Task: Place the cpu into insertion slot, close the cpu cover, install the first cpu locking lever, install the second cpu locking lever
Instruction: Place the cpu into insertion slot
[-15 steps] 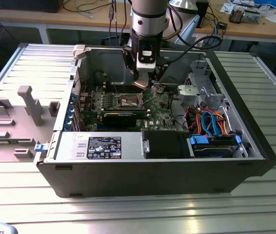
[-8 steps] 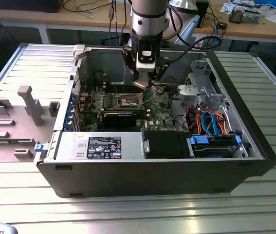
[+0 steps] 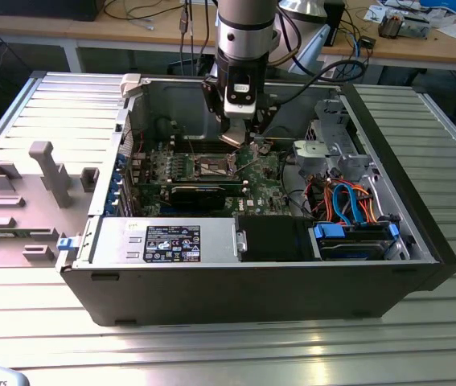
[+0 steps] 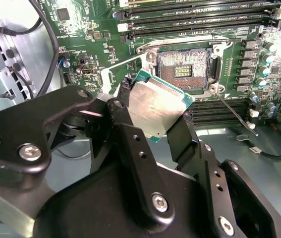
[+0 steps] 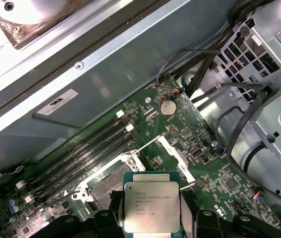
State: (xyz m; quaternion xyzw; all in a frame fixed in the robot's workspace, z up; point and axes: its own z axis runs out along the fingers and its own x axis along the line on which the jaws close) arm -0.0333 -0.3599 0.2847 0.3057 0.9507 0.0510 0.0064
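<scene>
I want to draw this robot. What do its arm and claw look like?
The arm is a round silver-grey tube with a dark band and black cables beside it. The gripper is black, with flat fingers dotted with silver screws.

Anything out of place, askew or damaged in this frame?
Nothing looks damaged or spilled. The cpu, clamped in the gripper above the open insertion slot, is askew to it: in both wrist views its edges run at an angle to the slot's rim.
</scene>
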